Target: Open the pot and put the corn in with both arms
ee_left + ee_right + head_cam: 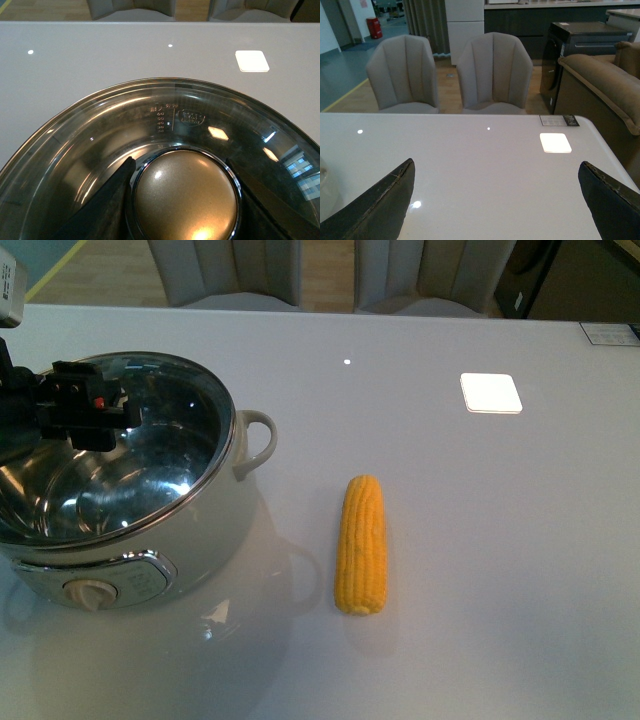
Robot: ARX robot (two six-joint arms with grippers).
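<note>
The white pot (215, 530) stands at the table's left, with its loop handle (258, 440) toward the corn and a cream dial (90, 592) in front. A glass pot lid (150, 107) covers its steel rim; whether it rests on the rim or is raised I cannot tell. My left gripper (100, 410) (179, 162) is closing on the lid's gold knob (185, 200), one black finger on each side. The yellow corn (362, 543) lies on the table to the right of the pot, apart from it. My right gripper (495, 200) hangs open over bare table, holding nothing; it is absent from the front view.
The white table (480, 540) carries a bright square light reflection (491, 392) at the back right. Two grey chairs (495, 70) stand behind the far edge. A brown sofa (600, 80) and a black cabinet (580, 45) are beyond the right corner.
</note>
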